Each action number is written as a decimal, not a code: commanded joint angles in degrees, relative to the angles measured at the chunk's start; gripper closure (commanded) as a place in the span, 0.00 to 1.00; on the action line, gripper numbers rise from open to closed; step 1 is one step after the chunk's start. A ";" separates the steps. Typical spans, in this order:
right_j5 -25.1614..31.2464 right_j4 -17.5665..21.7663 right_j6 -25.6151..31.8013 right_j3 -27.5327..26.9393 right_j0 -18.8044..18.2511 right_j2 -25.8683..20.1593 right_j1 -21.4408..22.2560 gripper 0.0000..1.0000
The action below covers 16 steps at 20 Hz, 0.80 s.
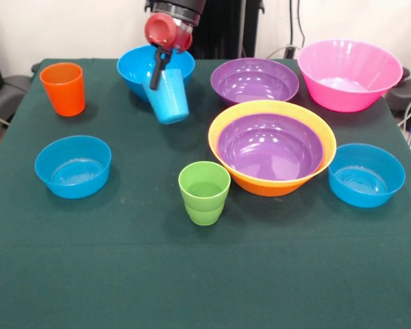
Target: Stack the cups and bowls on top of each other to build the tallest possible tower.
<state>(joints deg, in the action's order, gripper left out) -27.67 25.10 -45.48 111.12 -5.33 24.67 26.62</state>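
A: Dark green table [123, 274]. Middle: green cup [204, 192]. Behind it, purple bowl [270, 146] nested in orange-yellow bowl [260, 181].
B: Gripper [159, 68]?
A: Far side, fingers pinching the light blue cup [168, 96] by its rim, cup tilted, in front of a blue bowl [133, 68].
B: Level it before release, I'd say, and centre it over the base.

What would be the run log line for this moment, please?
gripper: shut on light blue cup, tilted, lifted | purple bowl: nested in orange-yellow bowl | tower: not yet started
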 commanded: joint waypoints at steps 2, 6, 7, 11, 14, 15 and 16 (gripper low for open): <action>16.69 7.19 -8.53 -3.93 -6.13 -12.85 8.64 1.00; 23.37 7.25 -6.64 -3.70 -8.89 -16.96 12.83 1.00; 24.67 7.01 -6.29 -3.88 -9.52 -17.81 13.40 1.00; 31.47 5.40 -3.89 -4.66 -13.05 -22.88 15.43 1.00; 39.60 3.67 0.20 -5.67 -16.62 -27.83 16.12 1.00; 41.13 3.31 0.92 -5.95 -17.72 -29.28 16.15 1.00; 43.59 2.92 2.15 -6.52 -18.59 -30.69 16.01 1.00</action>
<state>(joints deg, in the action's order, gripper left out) 0.31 29.23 -45.48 110.25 -20.45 9.23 40.99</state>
